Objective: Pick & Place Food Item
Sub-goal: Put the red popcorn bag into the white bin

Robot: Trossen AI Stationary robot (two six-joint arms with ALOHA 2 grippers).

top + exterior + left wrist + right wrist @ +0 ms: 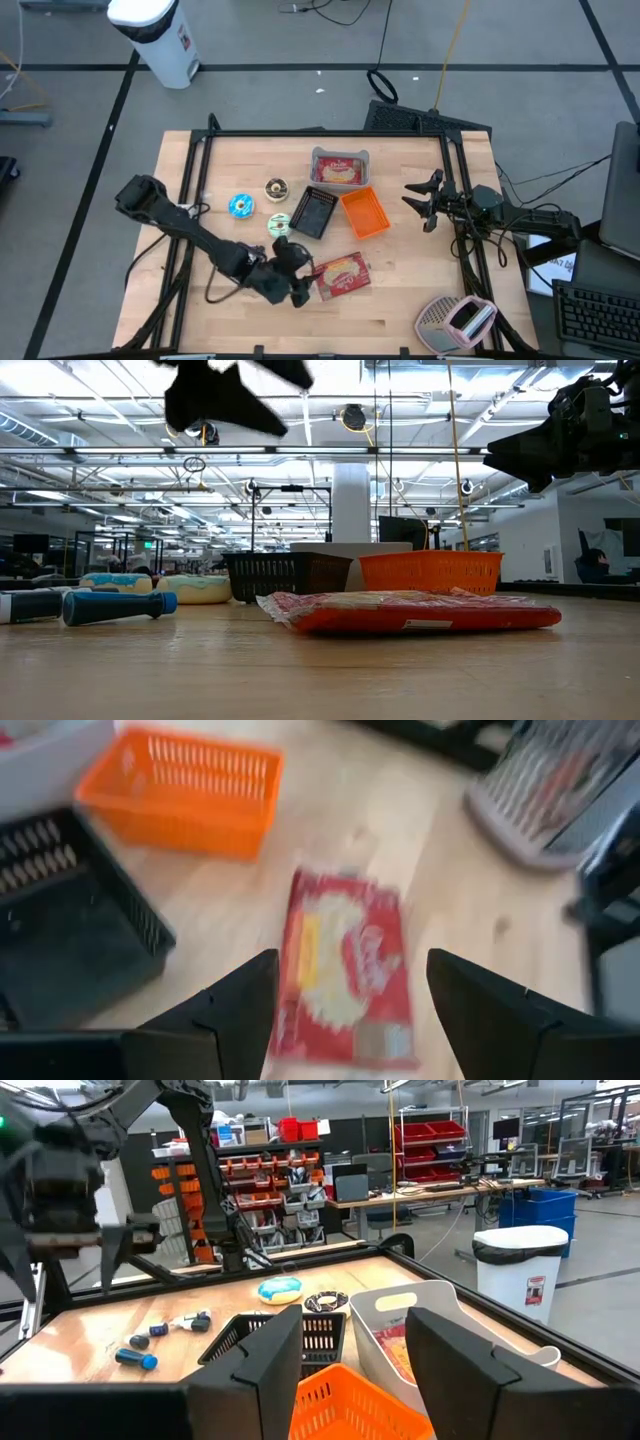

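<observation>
- Your left gripper (296, 268) hangs over the near part of the table, just beside the red food packet (342, 275), with its jaws spread apart and nothing between them.
- In the left wrist view the two dark fingers (228, 1015) frame the packet (346, 964) from above; you are not touching it.
- The packet lies flat on the wooden table (400, 310), nearer to you than the three baskets and apart from them. The low view shows it (420, 612) resting on the tabletop in front of the orange basket.
- The orange basket (364, 213) sits tilted beside the black basket (313, 212), and the grey tub (340, 168) holding another red packet stands behind them.
- Your right gripper (420, 202) waits off to the right edge of the table, raised, fingers parted and holding nothing. Its wrist view looks past its fingers (256, 1365) at the orange basket (350, 1405) and grey tub (450, 1315).
- Left of the baskets you have a blue-rimmed round item (241, 206), a dark round one (276, 188) and a green-white one (279, 224).
- A white bin (160, 35) stands on the floor beyond the table.
</observation>
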